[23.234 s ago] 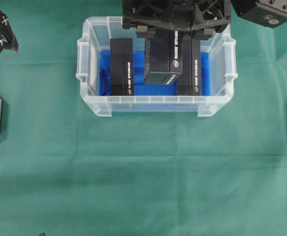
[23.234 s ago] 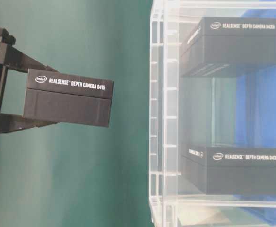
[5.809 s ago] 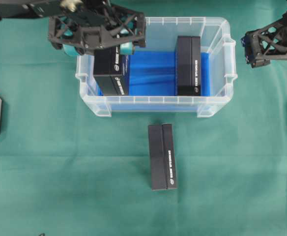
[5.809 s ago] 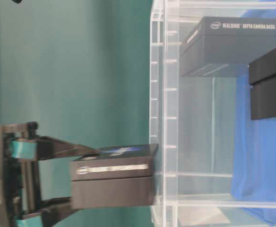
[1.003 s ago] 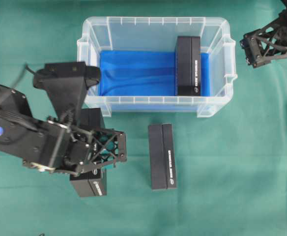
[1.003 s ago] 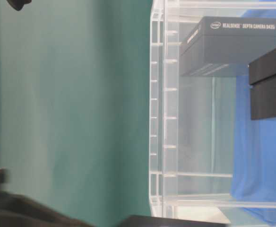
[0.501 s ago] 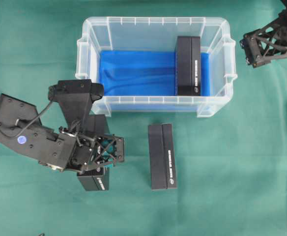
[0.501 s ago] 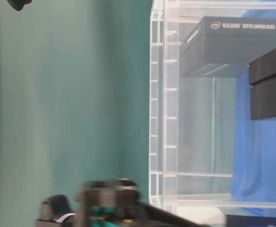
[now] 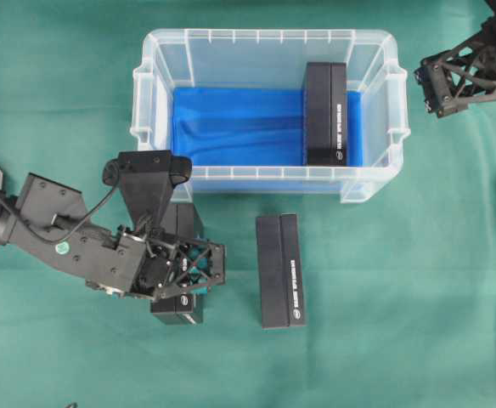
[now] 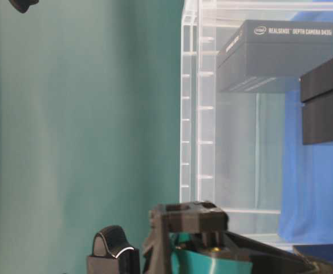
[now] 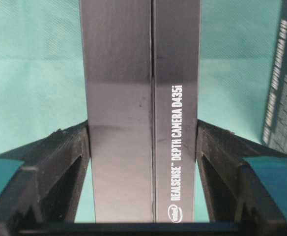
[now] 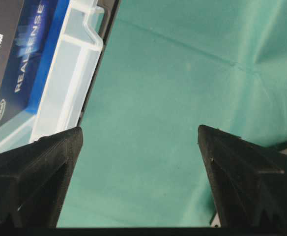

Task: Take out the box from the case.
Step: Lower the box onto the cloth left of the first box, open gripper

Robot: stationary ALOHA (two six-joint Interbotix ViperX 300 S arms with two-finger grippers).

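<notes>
Left end effector (image 9: 184, 270) clamped on RealSense camera box (image 11: 143, 123), low over green counter (image 9: 384, 340) beside clear case (image 9: 375, 183). Best set flat, then spread. Right end effector (image 12: 141, 142) spread, empty.

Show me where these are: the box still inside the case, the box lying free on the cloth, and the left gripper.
Box in the case (image 9: 326, 113), overhead view, on its top face.
Box on the cloth (image 9: 281, 270), overhead view, on its top face.
Left gripper (image 11: 142, 147), left wrist view, midway between its fingertips.
</notes>
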